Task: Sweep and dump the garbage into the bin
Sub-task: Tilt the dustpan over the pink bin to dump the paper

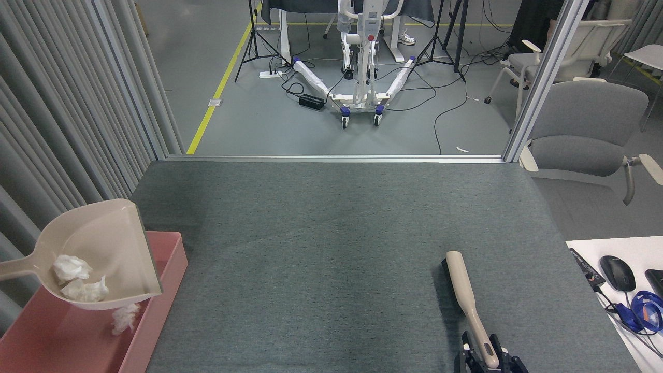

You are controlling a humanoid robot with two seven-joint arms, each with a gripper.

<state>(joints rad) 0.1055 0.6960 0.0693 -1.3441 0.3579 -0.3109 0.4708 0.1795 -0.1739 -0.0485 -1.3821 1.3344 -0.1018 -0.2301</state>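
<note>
Beige dustpan [98,248] carrying two tissue wads [77,280] is held above the pink bin [166,259], where another wad [125,317] lies. The left tool is out of frame. The right tool [489,357] is clamped on the brush [463,290] handle over the grey table [336,248].

Only the right tool [489,360] shows at the bottom edge: a black, blocky, angular piece with a small white patch on its left side. Nothing of the left arm is in view.
</note>
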